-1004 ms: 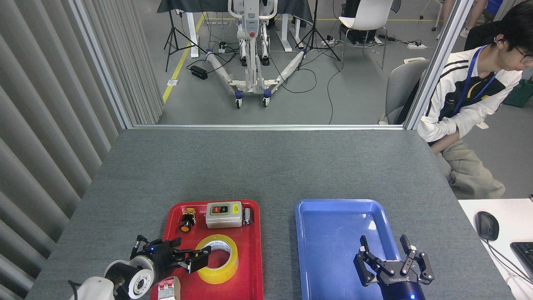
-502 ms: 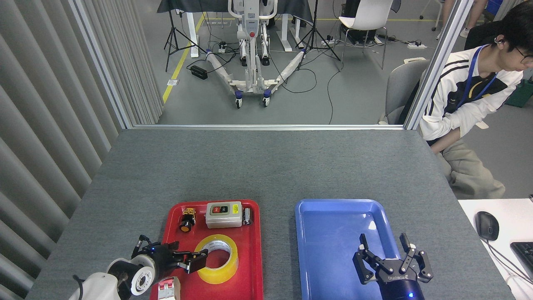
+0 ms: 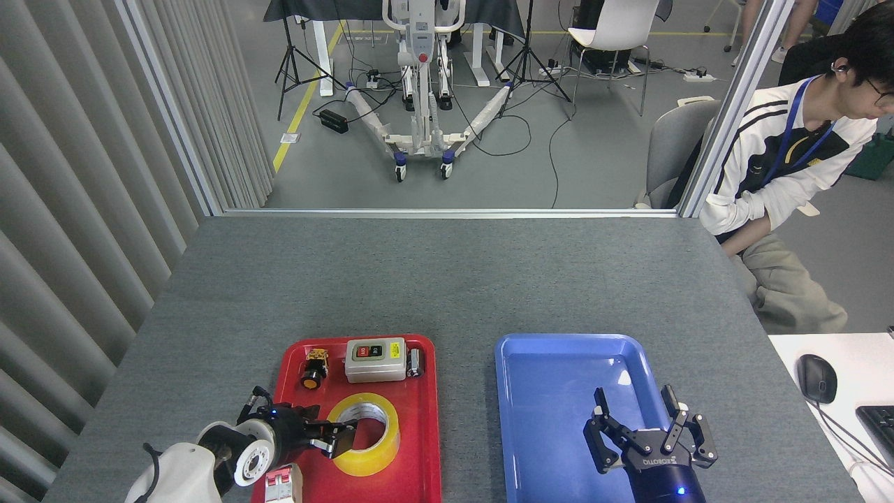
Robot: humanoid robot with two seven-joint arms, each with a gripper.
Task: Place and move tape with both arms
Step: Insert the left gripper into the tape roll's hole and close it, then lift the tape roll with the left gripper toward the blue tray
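The tape [image 3: 368,433], a yellow roll with a white core, lies flat on the near half of the red tray [image 3: 419,447]. My left gripper [image 3: 328,427] comes in from the lower left and lies low over the tray. It is open, and its fingertips [image 3: 343,434] reach the left wall of the roll; one tip seems to sit at the hole's edge. My right gripper [image 3: 633,404] is open above the near part of the blue tray [image 3: 559,363], its fingers pointing away from me with nothing between them.
At the red tray's far end are a grey switch box [image 3: 375,360], a yellow push button [image 3: 313,369] and a small metal part [image 3: 415,362]. A red-and-white breaker [image 3: 283,483] lies at its near left corner. A seated person [image 3: 782,175] is beyond the table's right edge.
My left gripper has moved down, its fingertips still at the tape's left side. My right gripper has drifted slightly left and farther away. The tape has not moved.
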